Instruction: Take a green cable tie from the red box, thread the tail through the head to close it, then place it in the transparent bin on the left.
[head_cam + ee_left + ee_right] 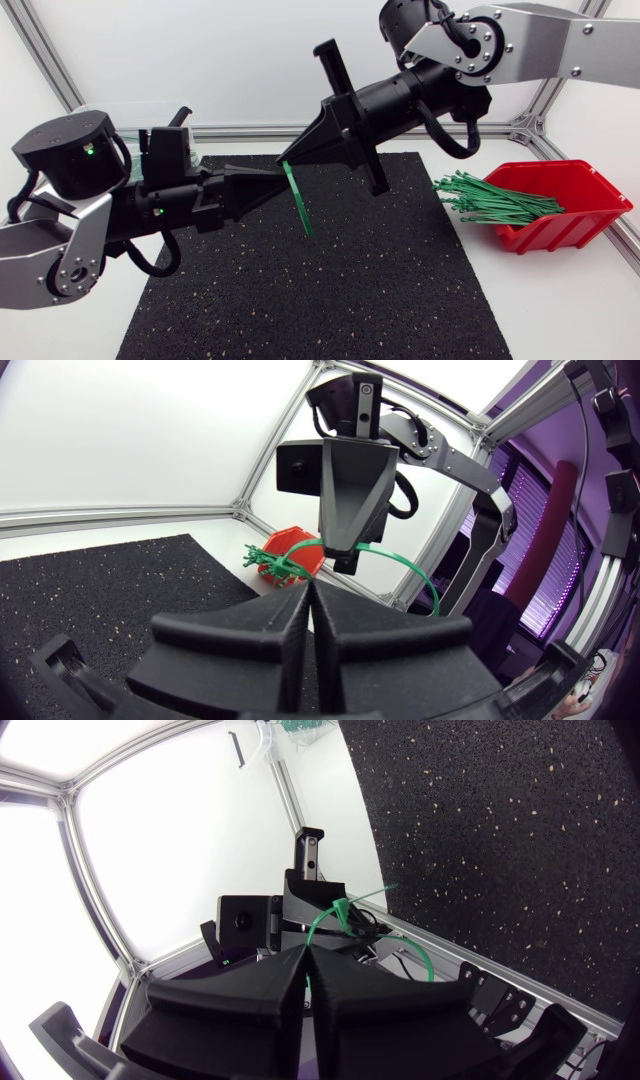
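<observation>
Nearest the left wrist camera, the left pincer point(311, 598) had its fingers pressed together, though I could not tell whether they nipped anything. The right pincer point(344, 560), just ahead, was clenched on the green cable tie point(297, 200). That tie hung above the black mat point(300, 300) on the surface, its upper end at the right pincer's tip and its strap slanting down past the left pincer's tip, well apart from the red box point(575, 215). By my judgement, picking was done and threading was in hand, and the next move called for letting go with the right pincer, then pulling the tail through the head.
</observation>
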